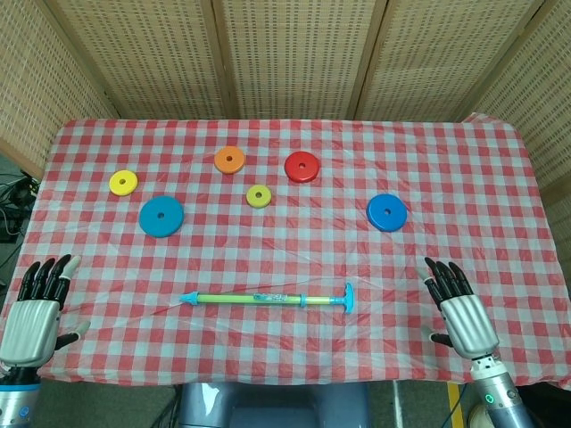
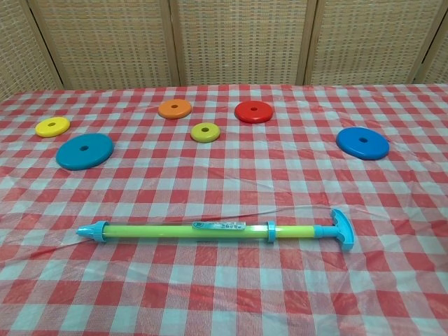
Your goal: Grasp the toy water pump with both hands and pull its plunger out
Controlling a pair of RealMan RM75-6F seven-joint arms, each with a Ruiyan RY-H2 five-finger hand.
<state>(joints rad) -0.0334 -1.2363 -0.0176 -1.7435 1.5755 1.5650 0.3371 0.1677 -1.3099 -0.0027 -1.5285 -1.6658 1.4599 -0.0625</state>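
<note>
The toy water pump (image 1: pixel 266 299) lay flat on the table near the front edge, with its pointed tip toward the robot's left side and its blue T-shaped handle (image 2: pixel 341 229) toward the robot's right side. The plunger looked pushed almost all the way in, with only a short bit of rod showing before the handle, so the pulling job had not begun. I think it lay sideways like that so each hand could reach one end. The left hand (image 1: pixel 36 308) was well apart from the pump's tip, out by the table's front corner, with its fingers straight and spread and nothing in it. The right hand (image 1: pixel 461 309) was well apart from the pump's handle, fingers also spread wide and holding nothing. Behind the pump sat flat rings: a small yellow ring (image 1: pixel 259 196) right behind it, a big blue ring (image 1: pixel 161 216) and a yellow ring (image 1: pixel 123 183) behind the tip end, an orange ring (image 1: pixel 229 160) and a red ring (image 1: pixel 302 166) farther back, and another blue ring (image 1: pixel 386 212) behind the handle end. A red and white checked tablecloth (image 1: pixel 464 169) covered the table, a bit wrinkled near the pump. Woven screens (image 1: pixel 285 53) with wooden frames stood behind everything.
</note>
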